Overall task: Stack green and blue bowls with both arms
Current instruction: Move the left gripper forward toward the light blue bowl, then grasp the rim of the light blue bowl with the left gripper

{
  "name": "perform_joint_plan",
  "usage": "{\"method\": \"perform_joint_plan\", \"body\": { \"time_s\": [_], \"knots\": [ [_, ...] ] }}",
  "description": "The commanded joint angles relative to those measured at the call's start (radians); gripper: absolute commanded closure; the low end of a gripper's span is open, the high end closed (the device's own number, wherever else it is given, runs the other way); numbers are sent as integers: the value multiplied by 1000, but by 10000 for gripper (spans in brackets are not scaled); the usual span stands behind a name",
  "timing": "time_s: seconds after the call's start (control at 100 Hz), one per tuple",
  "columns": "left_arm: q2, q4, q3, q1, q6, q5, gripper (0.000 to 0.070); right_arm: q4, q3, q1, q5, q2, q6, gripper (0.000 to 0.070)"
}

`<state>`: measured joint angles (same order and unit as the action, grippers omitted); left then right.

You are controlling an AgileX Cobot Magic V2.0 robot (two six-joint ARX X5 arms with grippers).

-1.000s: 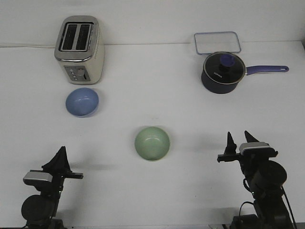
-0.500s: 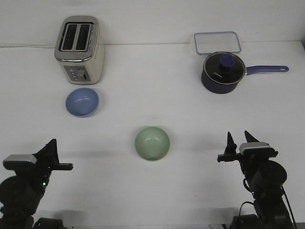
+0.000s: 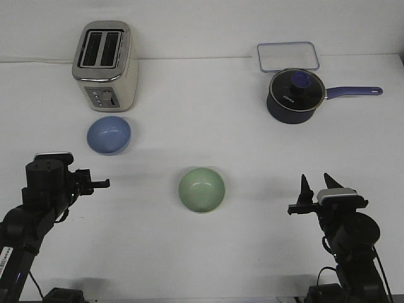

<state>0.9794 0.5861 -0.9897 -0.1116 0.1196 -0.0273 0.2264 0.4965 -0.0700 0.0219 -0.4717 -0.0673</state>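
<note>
The periwinkle blue bowl (image 3: 108, 134) stands upright on the white table at the left, just in front of the toaster. The mint green bowl (image 3: 201, 189) stands upright near the middle, apart from the blue one. Both bowls are empty. My left gripper (image 3: 100, 184) is raised at the left, below the blue bowl in the picture, and points right. It is seen edge-on, so the gap between its fingers does not show. My right gripper (image 3: 317, 185) is raised at the front right, to the right of the green bowl, with its two fingers apart and empty.
A cream and silver toaster (image 3: 104, 66) stands at the back left. A clear rectangular container (image 3: 288, 57) lies at the back right. A dark navy saucepan (image 3: 295, 95) stands in front of it, with its purple handle (image 3: 356, 92) pointing right.
My left arm has lifted from the front-left corner and moved forward toward the blue bowl, turning its gripper to point right. The right arm and both bowls have not moved.
</note>
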Motion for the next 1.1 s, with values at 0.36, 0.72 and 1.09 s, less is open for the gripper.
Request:
{"method": "perform_joint_plan", "body": {
  "time_s": [0.36, 0.72, 1.09],
  "knots": [
    [132, -56, -137, 37, 24, -2, 226, -10, 8, 1, -4, 0, -10, 310],
    [638, -31, -478, 142, 8, 9, 237, -9, 8, 1, -4, 0, -10, 310],
    [911, -50, -532, 166, 1, 9, 241, -9, 8, 1, -4, 0, -10, 310]
  ]
}}
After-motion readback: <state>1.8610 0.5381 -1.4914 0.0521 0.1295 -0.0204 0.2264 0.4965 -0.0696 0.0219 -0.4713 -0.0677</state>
